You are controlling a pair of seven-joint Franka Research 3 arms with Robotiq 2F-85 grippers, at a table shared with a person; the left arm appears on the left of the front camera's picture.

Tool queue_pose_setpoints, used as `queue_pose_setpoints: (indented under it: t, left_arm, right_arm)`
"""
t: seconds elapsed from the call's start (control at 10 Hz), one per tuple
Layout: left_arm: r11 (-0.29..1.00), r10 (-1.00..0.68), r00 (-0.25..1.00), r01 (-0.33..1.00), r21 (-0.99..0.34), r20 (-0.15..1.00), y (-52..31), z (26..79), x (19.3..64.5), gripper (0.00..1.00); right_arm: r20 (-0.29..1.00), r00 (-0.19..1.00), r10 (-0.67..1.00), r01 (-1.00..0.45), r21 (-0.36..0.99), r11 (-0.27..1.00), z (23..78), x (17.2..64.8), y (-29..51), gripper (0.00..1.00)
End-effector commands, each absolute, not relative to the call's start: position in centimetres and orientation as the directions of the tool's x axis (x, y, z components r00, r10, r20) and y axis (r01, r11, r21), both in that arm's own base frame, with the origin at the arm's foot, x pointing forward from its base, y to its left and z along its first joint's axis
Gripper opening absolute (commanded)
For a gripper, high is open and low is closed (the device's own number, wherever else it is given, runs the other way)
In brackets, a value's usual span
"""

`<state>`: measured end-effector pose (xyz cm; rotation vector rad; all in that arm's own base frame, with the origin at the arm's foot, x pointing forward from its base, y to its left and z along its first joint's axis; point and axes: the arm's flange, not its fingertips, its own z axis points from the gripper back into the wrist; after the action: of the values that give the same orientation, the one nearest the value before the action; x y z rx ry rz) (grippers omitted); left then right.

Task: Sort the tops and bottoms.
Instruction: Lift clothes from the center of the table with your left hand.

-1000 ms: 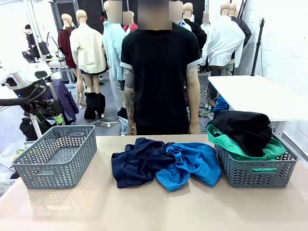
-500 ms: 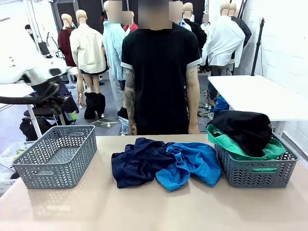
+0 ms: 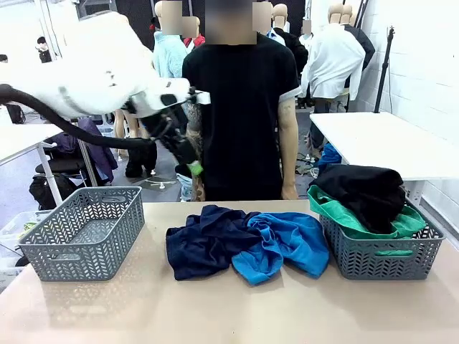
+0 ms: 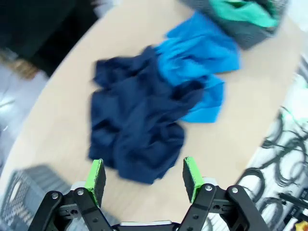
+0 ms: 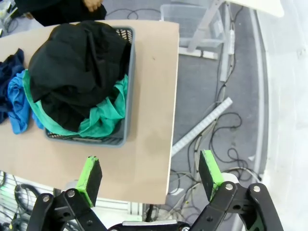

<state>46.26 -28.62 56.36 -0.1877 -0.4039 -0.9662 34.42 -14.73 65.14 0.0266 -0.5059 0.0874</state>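
- The left gripper (image 4: 142,173) is hanging wide apart and empty above the navy garment (image 4: 134,130).
- The right gripper (image 5: 149,168) is gaping fully, holding nothing.
- The navy and blue garment (image 3: 283,244) are lying touching on the table (image 3: 215,308).
- The black garment (image 3: 358,190) is sitting on the green garment (image 3: 344,215) in the basket (image 3: 380,261).

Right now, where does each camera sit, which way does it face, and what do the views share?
Front: fixed between the arms, facing across the table at the person; left arm and left gripper raised at picture left.
Left wrist: on the left arm, looking down between open fingers at the navy garment and blue garment.
Right wrist: on the right arm, right gripper open, above the right basket holding black garment and green garment.
Shared: all three show navy, blue, right basket.
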Motion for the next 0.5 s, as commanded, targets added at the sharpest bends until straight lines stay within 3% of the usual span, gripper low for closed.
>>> queue_pose_setpoints:
  t: [0.0,0.2,0.4]
  left_arm:
    - [0.623,-0.739,0.537,0.774,0.112,0.406,-26.0,56.9,45.9,0.83]
    - [0.623,-0.739,0.537,0.774,0.112,0.406,-26.0,56.9,45.9,0.83]
    - [0.510,-0.792,0.467,0.860,0.007,0.394,-29.1,56.0,47.4,0.83]
  right_arm:
    - [0.477,0.875,0.081,-0.099,0.011,0.995,65.1,34.5,-14.9,1.00]
    - [0.477,0.875,0.081,-0.099,0.011,0.995,65.1,34.5,-14.9,1.00]
    - [0.477,0.875,0.081,-0.099,0.011,0.995,65.1,34.5,-14.9,1.00]
